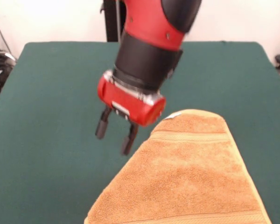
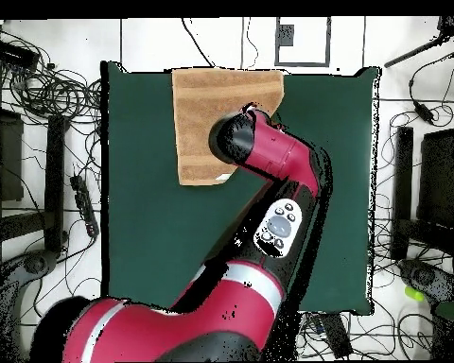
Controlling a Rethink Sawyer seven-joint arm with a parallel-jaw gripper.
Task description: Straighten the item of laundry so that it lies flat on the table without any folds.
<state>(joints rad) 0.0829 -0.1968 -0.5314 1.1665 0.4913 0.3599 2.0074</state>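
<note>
I have the end effector (image 1: pixel 115 136) hanging above the green counter (image 1: pixel 46 93), its two black fingers (image 1: pixel 101 127) spread apart with nothing between them, just beside the towel's (image 1: pixel 186 172) slanted edge and not touching it, as far as I can tell. The towel lies at the counter edge farthest from the robot's base, running out of the front view at the bottom.

Progress, my judgement: not finished. In the front view one corner appears folded in, giving a diagonal edge instead of a square outline; a small white tag (image 1: pixel 172 115) shows at the top. The overhead view (image 2: pixel 212 104) shows a clipped corner too, with the arm hiding part of the cloth. That corner remains to be opened out.

Writing: none legible; the tag is too small to read.
</note>
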